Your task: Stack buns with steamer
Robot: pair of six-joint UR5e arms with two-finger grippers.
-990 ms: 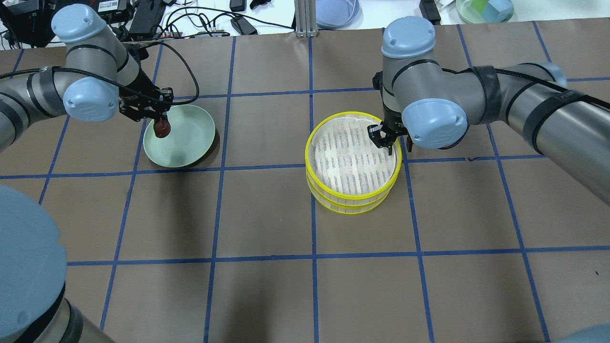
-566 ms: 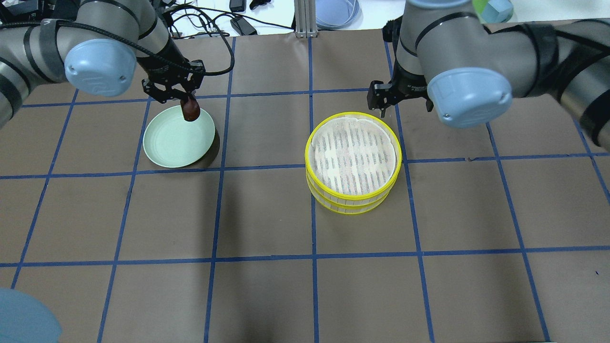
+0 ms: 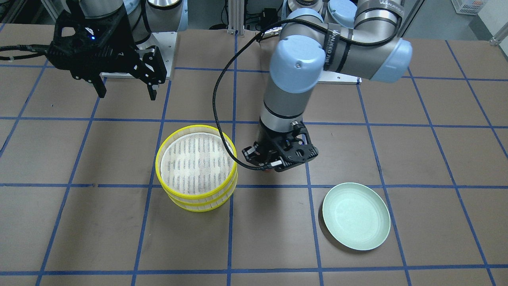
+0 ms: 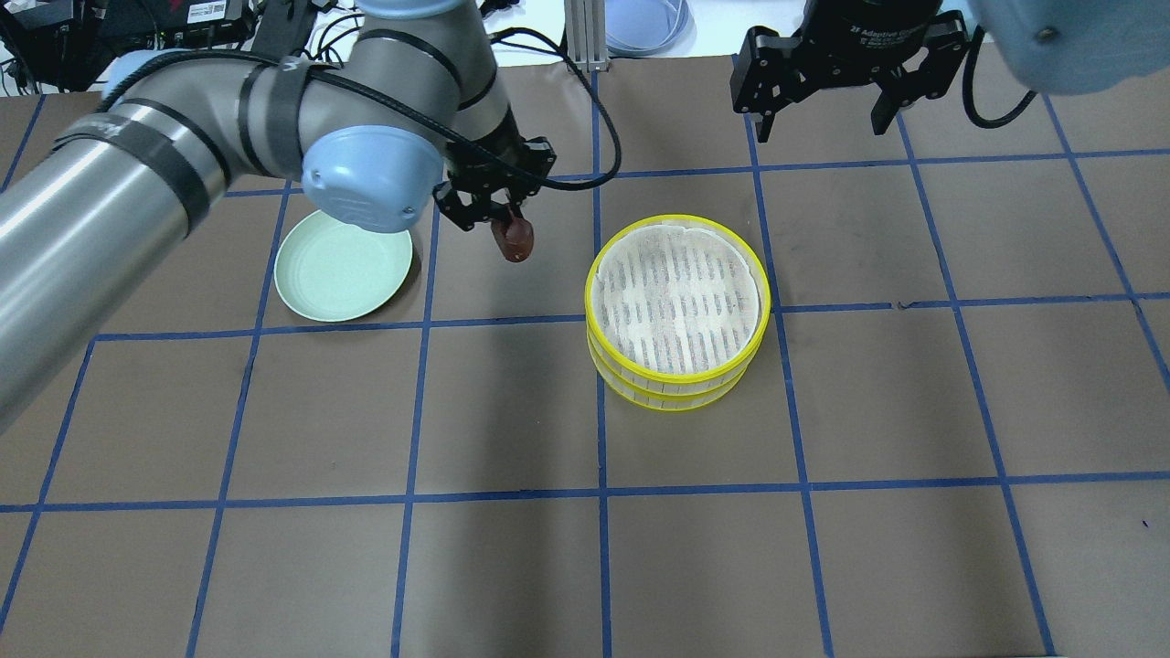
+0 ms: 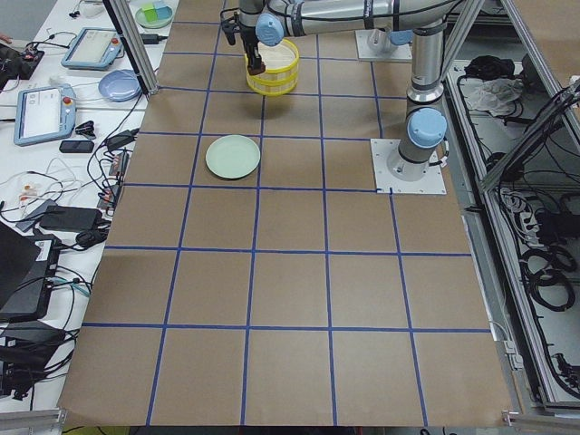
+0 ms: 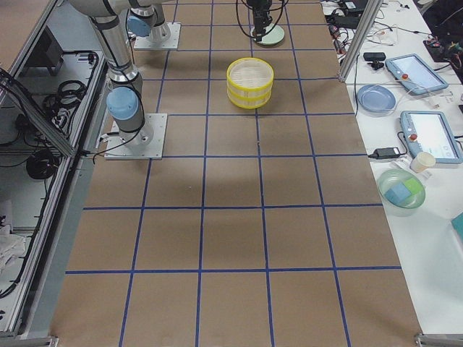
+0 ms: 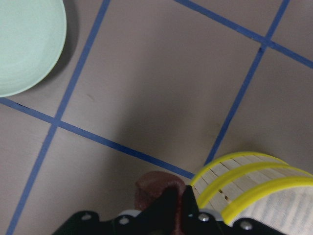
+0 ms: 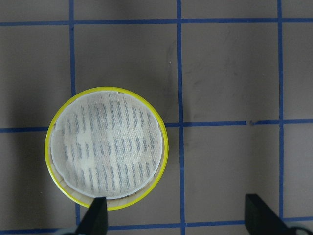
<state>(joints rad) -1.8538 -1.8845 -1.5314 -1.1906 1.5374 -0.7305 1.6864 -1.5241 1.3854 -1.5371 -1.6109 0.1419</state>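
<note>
The dark red-brown bun (image 4: pixel 517 245) is gripped in the closed left tool (image 4: pixel 505 228) above the counter (image 4: pixel 512 411), between the green plate (image 4: pixel 343 265) and the two stacked steamer tiers (image 4: pixel 678 391); the right tool (image 4: pixel 824 121) is spread wide, holding nothing, beyond the steamer.

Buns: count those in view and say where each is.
1: the dark reddish-brown bun, gripped by the left end effector between the plate and the steamer. Another may be hidden inside the lower tier.
</note>
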